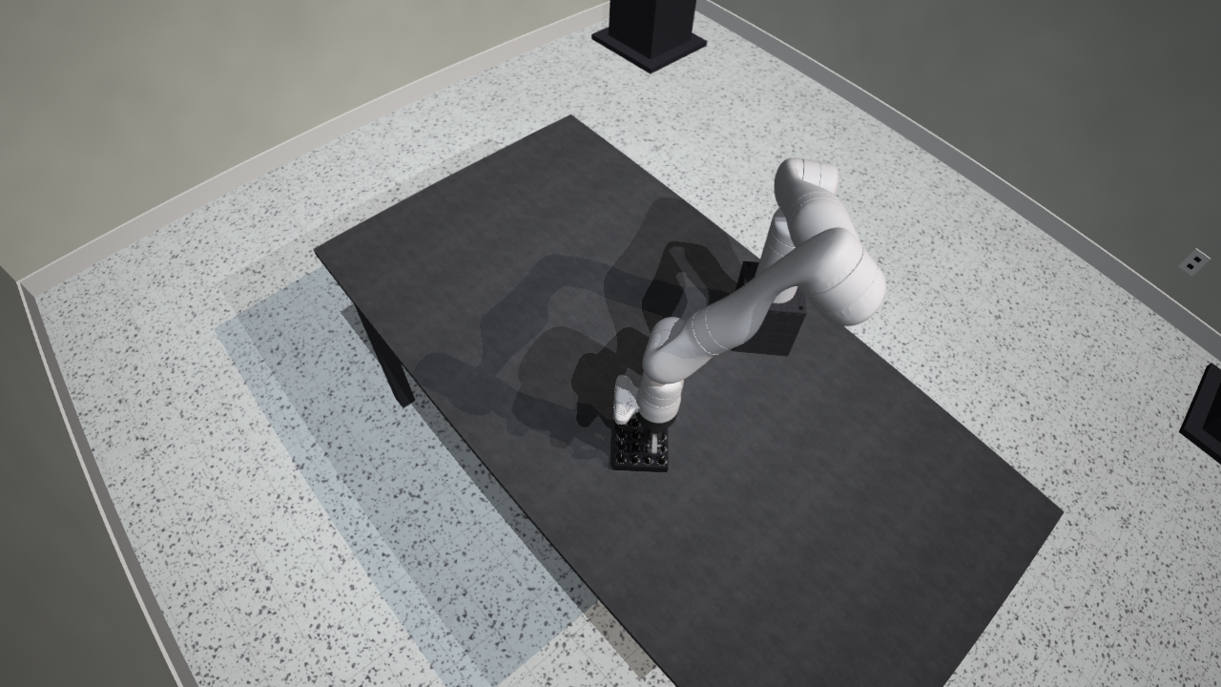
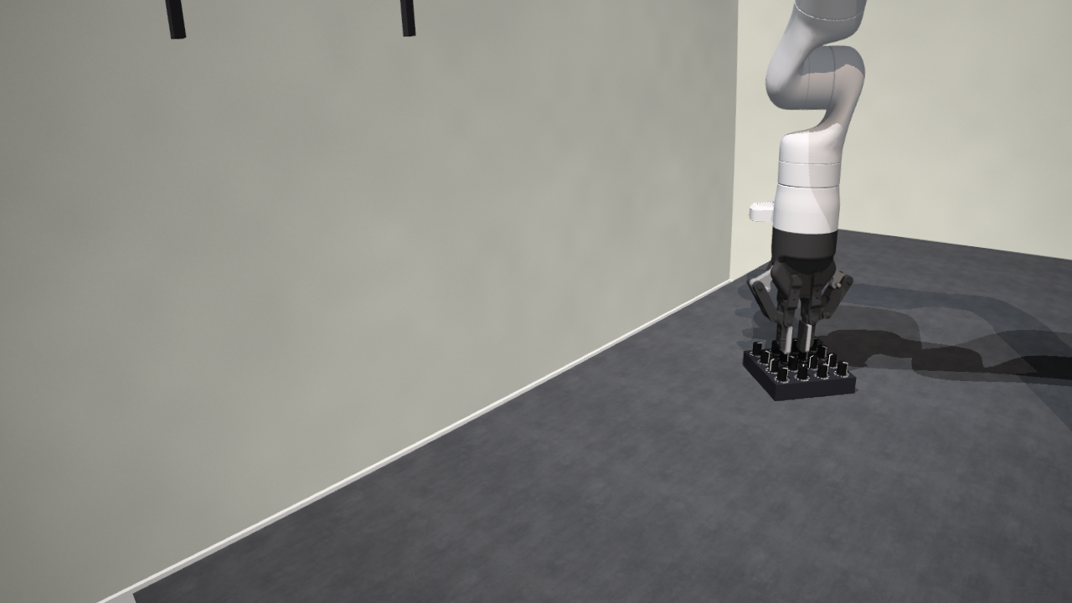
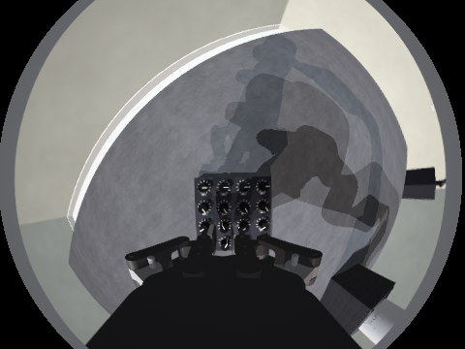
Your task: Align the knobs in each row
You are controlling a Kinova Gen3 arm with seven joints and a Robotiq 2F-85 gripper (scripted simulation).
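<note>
Speckled floor (image 1: 213, 530) at left in the top view, with a dark worktop (image 1: 478, 256) set diagonally across it. Knob box (image 1: 640, 466) standing on the worktop near its lower-left long edge, well apart from either short end. White arm (image 1: 742, 316) reaching from a black base block (image 1: 781, 342) at the opposite long edge, bent over and ending directly above the box. Wall outlet (image 1: 1194, 260) at far right.

Exterior view, left to right: plain wall (image 2: 337, 224), then the knob box (image 2: 813, 389) flat on the worktop, its sixteen black knobs upright in four rows. Gripper (image 2: 796, 346) pointing straight down into the knob field, fingers (image 2: 786, 333) vertical, tips lowered among the knobs of the farther rows.

Wrist view: knob box (image 3: 234, 197) at centre, rows receding upward; gripper (image 3: 224, 252) at the near edge of the box. Single knob (image 3: 224, 243) lying in the gap between the two fingertips; its printed name too small to read, and row and column not identifiable. Fingers set narrowly apart, on either side of that knob but not clamped on it, gripping nothing. White pointer lines on the knobs too fine to read in any view but this one.
</note>
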